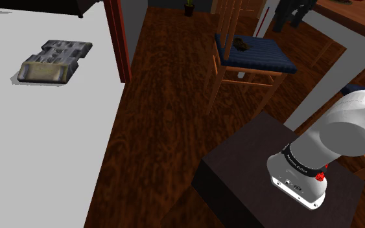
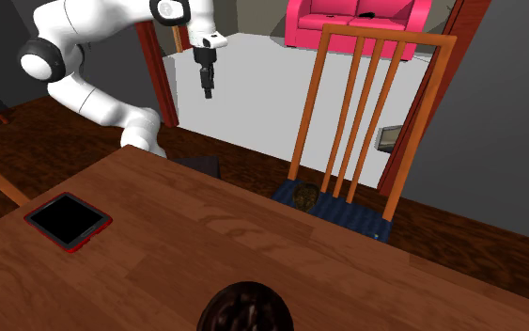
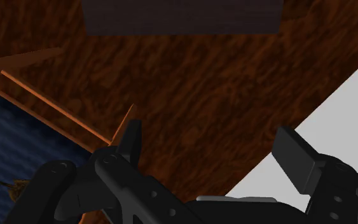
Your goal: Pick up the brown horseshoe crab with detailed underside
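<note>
Brown and small, the horseshoe crab (image 1: 242,44) lies on the blue cushioned seat of the wooden slat-back chair (image 1: 268,59); your all-black two-finger gripper (image 3: 212,153) hangs well apart from that chair, fingers spread, holding nothing; you look to be at the approach step; next, carry the hand over the chair's seat, clear of its back slats, then descend onto the crab.

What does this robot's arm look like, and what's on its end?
The arm is a chain of smooth, rounded white segments with dark joints. One black collar carries a small red mark. At its end sits an all-black gripper with two blocky fingers.
</note>
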### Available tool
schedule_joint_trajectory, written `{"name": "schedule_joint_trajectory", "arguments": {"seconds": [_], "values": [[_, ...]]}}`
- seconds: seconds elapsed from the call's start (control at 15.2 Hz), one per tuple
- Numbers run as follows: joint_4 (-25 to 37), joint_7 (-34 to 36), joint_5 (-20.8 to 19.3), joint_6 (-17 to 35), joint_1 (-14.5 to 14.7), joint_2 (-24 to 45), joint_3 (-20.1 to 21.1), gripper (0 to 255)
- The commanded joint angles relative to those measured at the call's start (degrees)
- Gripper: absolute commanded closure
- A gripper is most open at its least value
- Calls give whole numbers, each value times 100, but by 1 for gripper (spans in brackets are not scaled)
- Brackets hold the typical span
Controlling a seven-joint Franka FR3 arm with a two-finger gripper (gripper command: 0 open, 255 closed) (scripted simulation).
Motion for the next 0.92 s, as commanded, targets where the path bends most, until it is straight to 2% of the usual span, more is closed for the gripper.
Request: {"name": "schedule_joint_trajectory", "arguments": {"seconds": [0.0,0.46,0.86], "values": [[0,0,0,0,0,0,0,0],[-619,-1554,-769,825,17,-1,-964,0],[-782,-2850,-1325,1669,52,431,-1845,0]]}}
